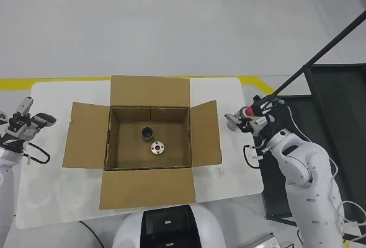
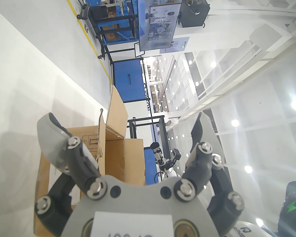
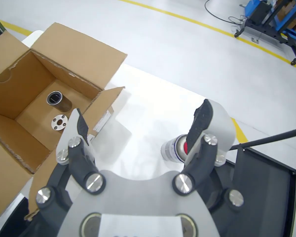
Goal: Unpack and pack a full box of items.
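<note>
1. Box [image 1: 150,186]: cardboard, open, all four flaps folded out. You have it mid-table [image 1: 46,198], with one flap toward the robot.
2. Disc [image 1: 157,147]: flat metal ring with small holes, lying on the box floor on the nearer side.
3. Cylinder [image 1: 147,132]: dark, upright, open end up, just behind the disc with a slight gap between them.
4. Left gripper [image 2: 123,115]: yours at the table's left edge, well apart from the box, jaws spread wide with nothing between them.
5. Right gripper [image 3: 141,105]: over the table just beside the box's right flap, jaws wide apart, nothing clamped.
6. Can [image 3: 172,150]: silver with a red end, near the table's right edge, close against one finger of the right gripper. You cannot tell whether they touch.
7. Rack [image 1: 338,93]: black, beside the table's right side.
8. Yellow line [image 1: 46,80]: on the floor beyond the table.
</note>
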You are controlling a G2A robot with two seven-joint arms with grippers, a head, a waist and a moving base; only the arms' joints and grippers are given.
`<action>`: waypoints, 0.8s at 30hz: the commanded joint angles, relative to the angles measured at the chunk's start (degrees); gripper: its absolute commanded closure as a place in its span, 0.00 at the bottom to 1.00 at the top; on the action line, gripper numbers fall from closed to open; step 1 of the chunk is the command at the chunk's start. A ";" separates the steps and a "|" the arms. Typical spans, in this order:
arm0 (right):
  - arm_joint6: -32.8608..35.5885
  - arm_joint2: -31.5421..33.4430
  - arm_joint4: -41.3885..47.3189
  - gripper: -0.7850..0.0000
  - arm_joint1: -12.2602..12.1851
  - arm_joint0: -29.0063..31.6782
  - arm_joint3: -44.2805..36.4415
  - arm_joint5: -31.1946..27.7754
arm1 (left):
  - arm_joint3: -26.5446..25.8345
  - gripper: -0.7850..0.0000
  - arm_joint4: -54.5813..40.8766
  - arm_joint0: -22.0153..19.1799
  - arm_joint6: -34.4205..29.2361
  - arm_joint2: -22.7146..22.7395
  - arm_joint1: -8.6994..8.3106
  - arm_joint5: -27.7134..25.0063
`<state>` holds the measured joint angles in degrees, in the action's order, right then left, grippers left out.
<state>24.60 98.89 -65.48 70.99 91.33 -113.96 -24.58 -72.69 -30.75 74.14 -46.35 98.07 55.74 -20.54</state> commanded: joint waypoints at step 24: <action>-21.83 0.30 -3.46 0.00 0.18 2.21 15.25 2.79 | 0.00 0.00 0.00 0.00 0.00 0.00 0.00 0.00</action>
<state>2.77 99.19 -68.94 71.18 93.53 -98.71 -21.80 -72.69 -30.75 74.14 -46.35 98.07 55.74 -20.54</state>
